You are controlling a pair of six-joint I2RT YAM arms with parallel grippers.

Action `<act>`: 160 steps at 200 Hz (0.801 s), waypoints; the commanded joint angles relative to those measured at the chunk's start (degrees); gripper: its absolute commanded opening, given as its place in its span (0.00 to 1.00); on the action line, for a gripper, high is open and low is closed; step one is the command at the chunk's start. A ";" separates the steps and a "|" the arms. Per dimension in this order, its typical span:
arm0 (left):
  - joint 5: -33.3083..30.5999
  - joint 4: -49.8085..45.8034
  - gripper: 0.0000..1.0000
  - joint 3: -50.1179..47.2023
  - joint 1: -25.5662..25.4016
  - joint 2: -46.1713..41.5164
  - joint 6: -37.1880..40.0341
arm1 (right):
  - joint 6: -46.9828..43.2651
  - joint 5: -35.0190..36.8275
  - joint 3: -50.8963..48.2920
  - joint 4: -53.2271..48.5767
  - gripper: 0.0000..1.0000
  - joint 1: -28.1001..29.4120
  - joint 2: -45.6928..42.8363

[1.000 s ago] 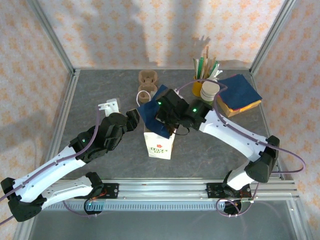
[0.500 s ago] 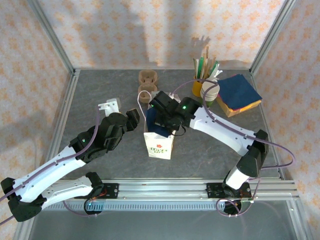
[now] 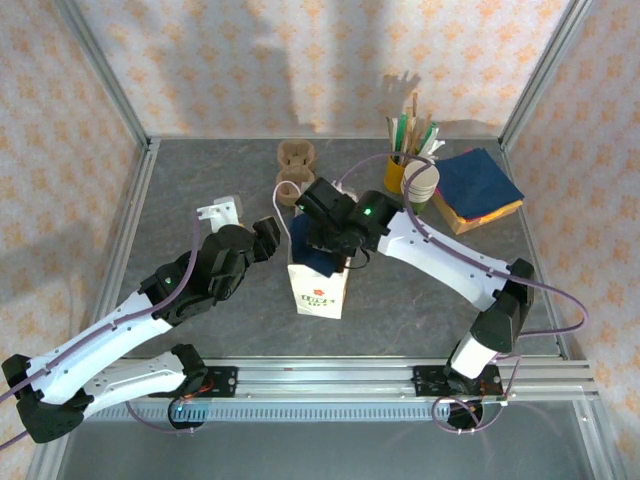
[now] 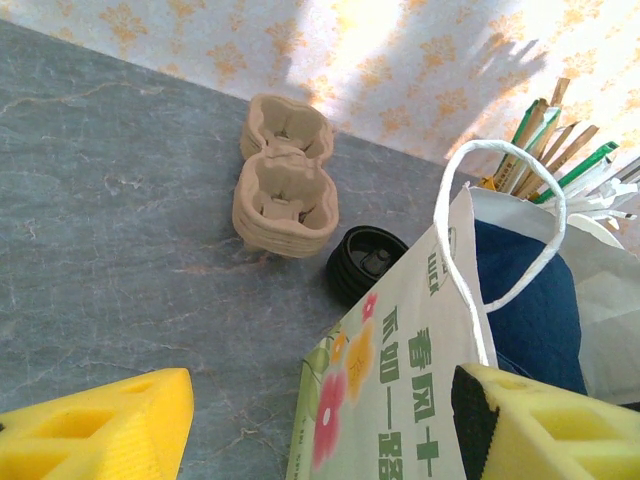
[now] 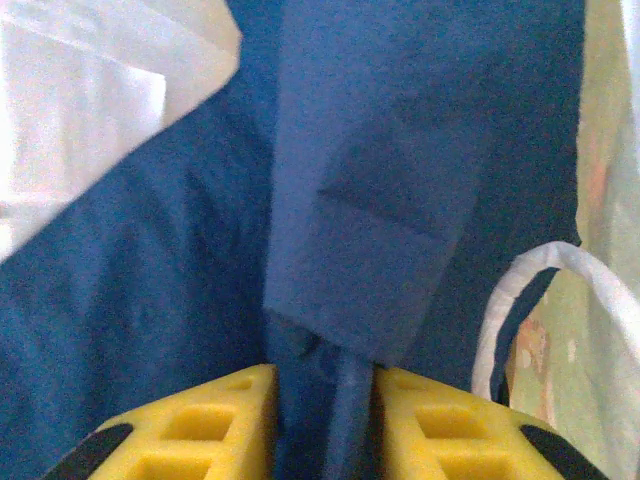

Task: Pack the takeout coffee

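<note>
A white paper bag (image 3: 318, 290) with a flower print stands at the table's middle. My right gripper (image 3: 324, 243) hangs over its mouth. In the right wrist view that gripper (image 5: 325, 420) has its yellow pads (image 5: 210, 420) slightly parted, and a fold of the blue napkin (image 5: 400, 200) lies loose between them, down inside the bag. My left gripper (image 3: 267, 238) stands open just left of the bag (image 4: 420, 380) without touching it. The takeout coffee is hidden.
A black ribbed lid stack (image 4: 365, 262) sits behind the bag, next to brown pulp cup carriers (image 3: 293, 160). At the back right stand a yellow cup of sticks (image 3: 400, 170), stacked white cups (image 3: 420, 183) and a pile of blue napkins (image 3: 478, 188). The frame's posts border the table.
My right gripper lowered the blue napkin a little into the bag's mouth, and its jaws have parted a little. The left arm has not moved.
</note>
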 commanded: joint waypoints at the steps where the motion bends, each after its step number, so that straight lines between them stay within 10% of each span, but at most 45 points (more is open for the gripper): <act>1: 0.68 0.79 0.71 -0.04 0.46 -0.04 0.46 | -1.87 2.08 3.98 -0.47 0.30 0.46 0.11; 160: 0.19 0.80 0.71 -1.41 0.51 -0.93 0.02 | -3.48 -1.86 1.66 2.25 0.23 0.47 2.95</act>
